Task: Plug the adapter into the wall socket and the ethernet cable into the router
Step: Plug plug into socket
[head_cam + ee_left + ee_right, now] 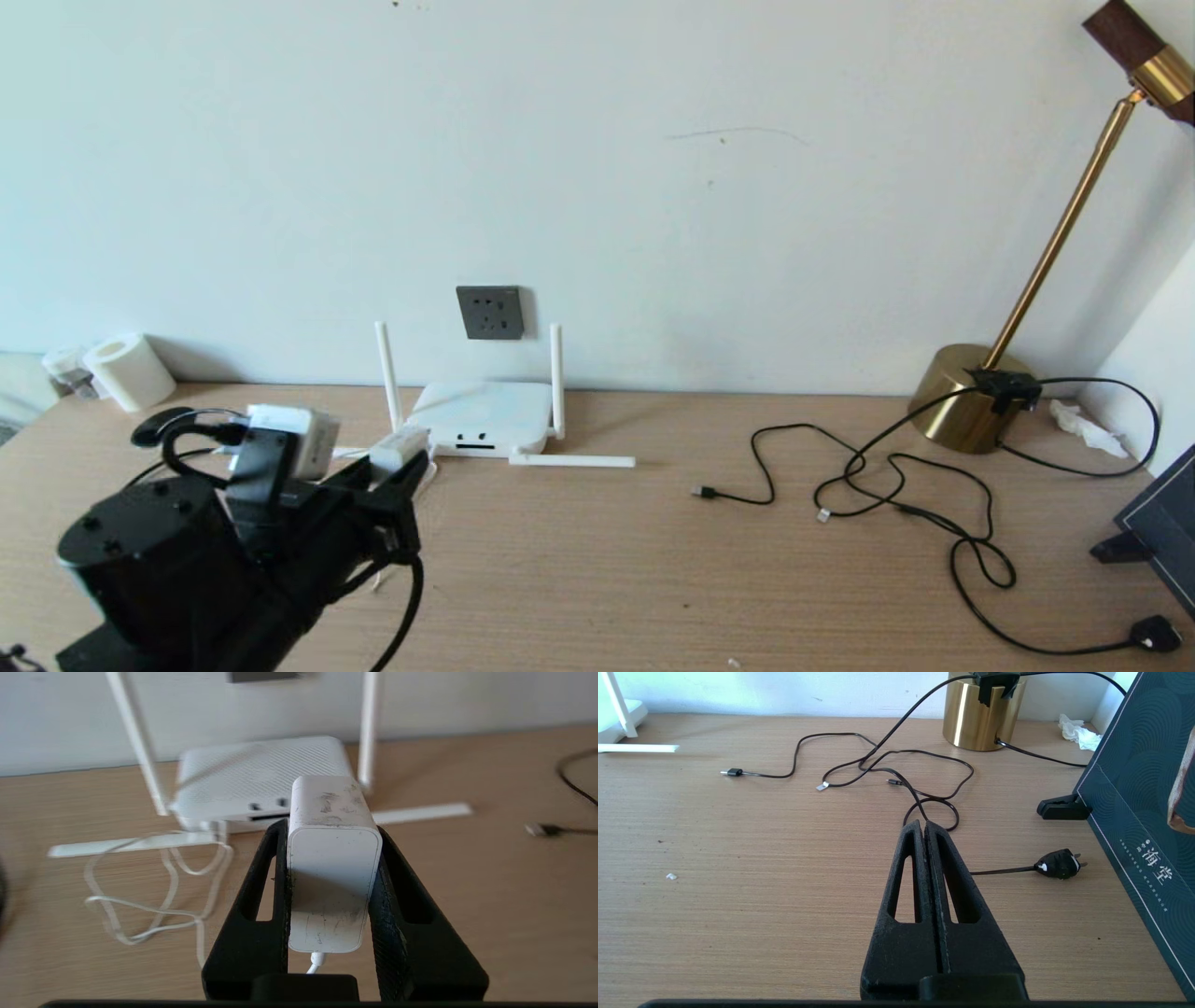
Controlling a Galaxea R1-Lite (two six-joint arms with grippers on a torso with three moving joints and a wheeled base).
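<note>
Neither half of the task is done yet. The left hand [334,868] is pinching the adapter [332,858] by its two sides, holding it off the worktop [653,560] near the left end, in front of the router [484,417] and a little to its left. The adapter's thin white cord [154,896] trails in loose loops on the worktop beside the router. The wall socket [490,312] sits on the wall just above the router's back, between its two upright antennas, and nothing is plugged into it; the adapter is well short of it.

The right hand [924,828] is pressed together and holds nothing, parked over the right part of the worktop. Black cables [896,485] lie tangled there, near the brass lamp base [966,397] at the back right corner. Which one is the ethernet cable I cannot tell for sure; none reaches the router, whose ports look unoccupied.

Left to do, by my reading: carry the adapter up to the socket and push it in, then fetch the cable and plug it in.
</note>
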